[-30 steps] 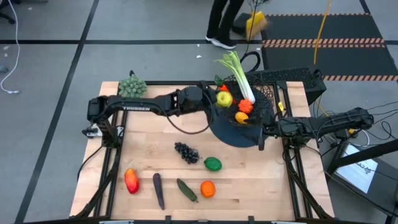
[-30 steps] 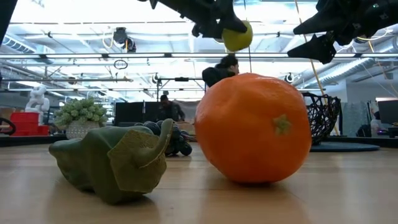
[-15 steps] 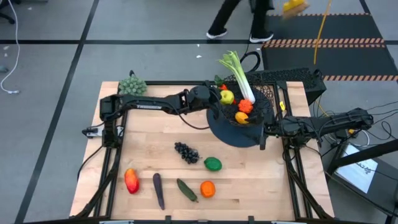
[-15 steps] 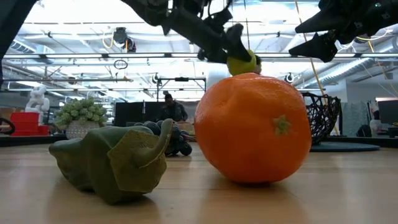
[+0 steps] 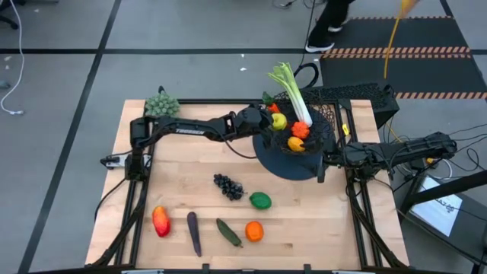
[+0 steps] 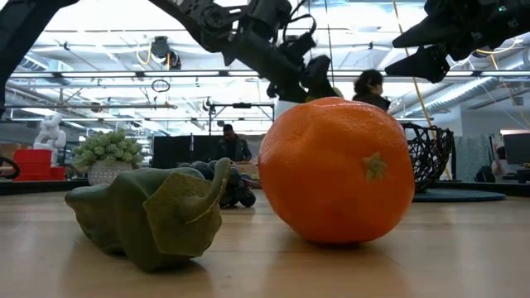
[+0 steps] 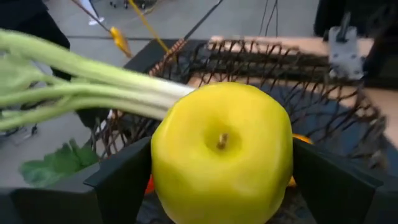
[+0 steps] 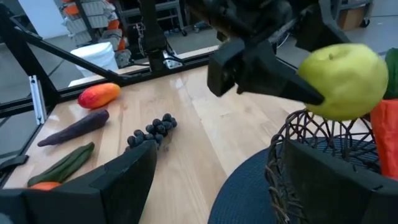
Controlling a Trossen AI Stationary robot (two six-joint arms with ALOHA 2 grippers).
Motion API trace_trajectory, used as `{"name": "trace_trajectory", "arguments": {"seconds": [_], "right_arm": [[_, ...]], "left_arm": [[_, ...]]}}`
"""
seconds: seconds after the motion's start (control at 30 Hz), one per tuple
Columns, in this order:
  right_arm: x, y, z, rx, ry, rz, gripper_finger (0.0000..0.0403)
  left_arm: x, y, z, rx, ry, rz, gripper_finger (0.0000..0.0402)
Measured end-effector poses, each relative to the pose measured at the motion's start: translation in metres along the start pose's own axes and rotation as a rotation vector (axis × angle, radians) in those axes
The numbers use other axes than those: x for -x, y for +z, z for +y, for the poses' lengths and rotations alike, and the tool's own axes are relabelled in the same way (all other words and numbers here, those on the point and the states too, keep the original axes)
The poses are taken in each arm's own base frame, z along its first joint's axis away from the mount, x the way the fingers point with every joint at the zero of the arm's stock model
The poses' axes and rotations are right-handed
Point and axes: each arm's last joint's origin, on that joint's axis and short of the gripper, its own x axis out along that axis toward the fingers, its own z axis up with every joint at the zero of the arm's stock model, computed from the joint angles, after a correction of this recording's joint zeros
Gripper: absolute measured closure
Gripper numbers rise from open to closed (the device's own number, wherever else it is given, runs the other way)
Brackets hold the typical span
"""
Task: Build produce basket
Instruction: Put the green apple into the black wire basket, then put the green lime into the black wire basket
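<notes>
Left claw (image 5: pixel 272 120): positioned over the near-left rim of the basket (image 5: pixel 323 137), with a yellow-green apple (image 5: pixel 279 120) between its fingers. In the left wrist view the apple (image 7: pixel 222 152) fills the gap between the two dark fingers (image 7: pixel 121 180), which stand wide apart at either side of it; whether they press on the fruit or have just let go cannot be told.

Basket: black wire mesh on a round dark base, standing at the far right part of the desk (image 5: pixel 183 160). Inside it: a white-green leek (image 5: pixel 293 95) leaning out over the far rim, an orange carrot (image 5: pixel 300 130), and a small orange-yellow fruit (image 5: pixel 295 143) beneath it.

Right claw (image 5: pixel 329 161): at the right side of the basket base, held high, with its fingers spread apart and nothing between them. The right wrist view shows the mesh rim (image 8: pixel 298 134) just ahead of it.

Produce on the desk, outside the basket:
- dark grapes (image 5: pixel 227 186), near the centre;
- lime (image 5: pixel 260 200), just right of the grapes;
- orange (image 5: pixel 254 230), at the near edge;
- cucumber (image 5: pixel 228 232), beside the orange;
- eggplant (image 5: pixel 193 232), left of the cucumber;
- red-yellow mango (image 5: pixel 160 221), furthest left.

A grey-green bushy clump (image 5: pixel 161 105) sits at the far left corner. A person (image 6: pixel 372 88) is visible in the room behind.
</notes>
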Motion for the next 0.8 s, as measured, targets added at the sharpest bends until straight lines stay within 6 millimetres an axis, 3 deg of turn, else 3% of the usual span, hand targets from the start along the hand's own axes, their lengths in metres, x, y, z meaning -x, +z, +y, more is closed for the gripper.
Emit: {"name": "trace_trajectory", "arguments": {"seconds": [0.23,0.43,0.67,0.8], "right_arm": [[0.000,0.000,0.000,0.000,0.000,0.000,0.0064],[0.000,0.000,0.000,0.001,0.000,0.002,0.0064],[0.000,-0.004,-0.001,0.000,-0.012,0.044,0.0064],[0.000,-0.005,-0.002,0.000,-0.013,0.048,0.0064]], "left_arm": [[0.004,0.005,0.000,0.009,-0.002,-0.012,0.0005],[0.023,0.020,0.003,0.043,-0.006,0.000,0.0011],[0.089,0.050,-0.007,0.040,-0.044,0.094,0.0049],[0.131,0.057,-0.019,0.033,-0.047,0.184,0.0079]]}}
